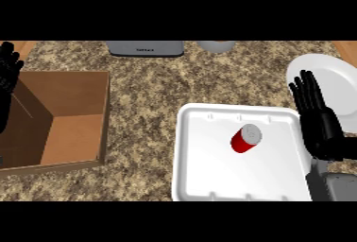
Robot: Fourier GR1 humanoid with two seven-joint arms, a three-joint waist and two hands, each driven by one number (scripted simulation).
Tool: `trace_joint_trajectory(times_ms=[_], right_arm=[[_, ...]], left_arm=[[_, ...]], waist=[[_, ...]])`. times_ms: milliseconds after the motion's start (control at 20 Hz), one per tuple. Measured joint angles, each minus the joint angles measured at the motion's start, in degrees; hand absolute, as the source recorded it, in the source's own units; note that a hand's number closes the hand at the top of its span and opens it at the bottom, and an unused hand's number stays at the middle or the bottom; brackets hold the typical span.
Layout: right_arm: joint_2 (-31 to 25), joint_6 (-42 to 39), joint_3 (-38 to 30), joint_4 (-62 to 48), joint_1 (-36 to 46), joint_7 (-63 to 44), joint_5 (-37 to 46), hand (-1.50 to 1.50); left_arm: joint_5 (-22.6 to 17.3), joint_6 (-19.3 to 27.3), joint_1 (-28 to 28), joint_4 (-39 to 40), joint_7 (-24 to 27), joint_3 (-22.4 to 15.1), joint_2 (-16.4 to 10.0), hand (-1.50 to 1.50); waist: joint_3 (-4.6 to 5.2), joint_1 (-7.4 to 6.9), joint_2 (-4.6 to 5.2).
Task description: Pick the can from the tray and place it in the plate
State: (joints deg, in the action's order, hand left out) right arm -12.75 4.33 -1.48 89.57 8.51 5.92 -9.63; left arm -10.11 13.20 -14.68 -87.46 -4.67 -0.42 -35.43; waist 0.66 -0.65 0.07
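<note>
Head view, looking steeply down. The speckled stone tabletop fills the field and carries everything else. At its left stands an open cardboard box, brown walls upright, with nothing visible inside. The white tray occupies the lower centre-right, shallow, with a raised rim. The white plate lies at the upper right, just beyond the tray's far right corner, partly covered by the right hand. That hand comes in from the lower right, fingers straight and close together, pointing away from the robot; it hangs over the tray's right rim and the plate's near edge and has hold of nothing. The left hand shows at the upper left edge beside the box, fingers up and uncurled, resting and likewise empty. A grey box-like appliance sits at the far edge of the tabletop, cut off by the view (its kind cannot be told). The red can, silver at one end, stands upright on the tray's floor a little right of the middle, near the right hand but apart from it. A pale grey round object is beside the appliance, only its near edge showing. Progress, as judged: no step is complete. The can is in the tray, ungrasped, and the plate bears nothing visible. Left to do: bring the right hand to the can, close round it, lift it over the rim, carry it to the plate, release.
</note>
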Motion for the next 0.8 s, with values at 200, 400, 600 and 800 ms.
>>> trace_joint_trajectory(times_ms=[200,400,600,800], right_arm=[[-4.33,-3.05,-2.6,0.72,5.01,-2.62,-2.03,1.5],[-12.37,-4.22,-4.22,0.31,8.29,-3.72,2.79,1.5],[-13.35,0.44,-7.71,-1.96,8.36,-2.31,5.59,-1.5],[-12.17,1.21,-9.24,-3.06,8.04,1.03,4.78,-1.5]], left_arm=[[-1.38,-1.75,4.72,-1.14,-0.97,0.73,0.43,0.0],[-3.36,-4.16,9.32,-3.02,-2.89,0.86,0.51,0.0],[-5.24,-5.87,13.26,-5.2,-4.01,0.94,1.91,0.0],[-6.06,-6.91,15.8,-7.04,-4.81,0.8,3.48,0.0]], waist=[[-1.38,-0.3,-0.75],[-1.85,0.35,-0.61],[-2.69,1.1,-0.7],[-2.99,1.37,-0.87]])
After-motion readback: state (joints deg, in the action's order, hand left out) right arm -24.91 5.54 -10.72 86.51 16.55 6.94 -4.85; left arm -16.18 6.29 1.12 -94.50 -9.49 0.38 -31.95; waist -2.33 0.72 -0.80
